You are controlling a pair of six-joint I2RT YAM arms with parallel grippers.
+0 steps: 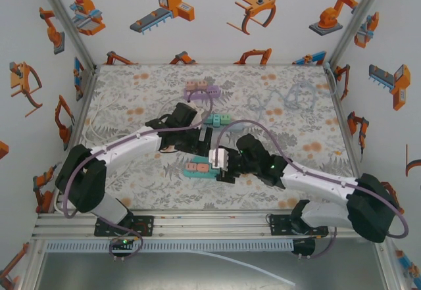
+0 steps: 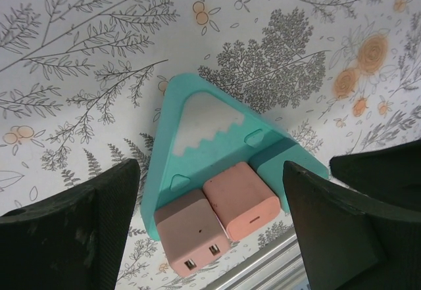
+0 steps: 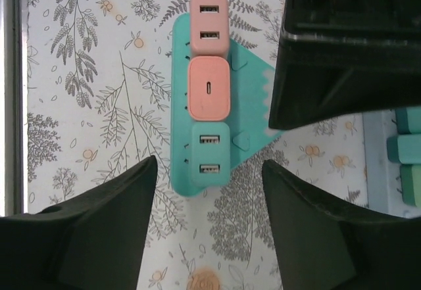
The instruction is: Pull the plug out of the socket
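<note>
While the pink plug (image 3: 209, 17), salmon plug (image 3: 209, 89) and teal plug (image 3: 209, 155) all sit seated in the teal socket strip (image 3: 179, 106), centre-low on the bench (image 1: 131, 86) in the top view, nothing's pulled: grip and extraction are both left. Right end effector (image 3: 210, 171) jaws apart, tips flanking the teal plug, no contact visible. Left end effector (image 2: 209, 171) also apart over the pink/salmon end, holding nothing.

Purple power strip (image 1: 209, 93) on floral mat (image 1: 131, 99)
</note>
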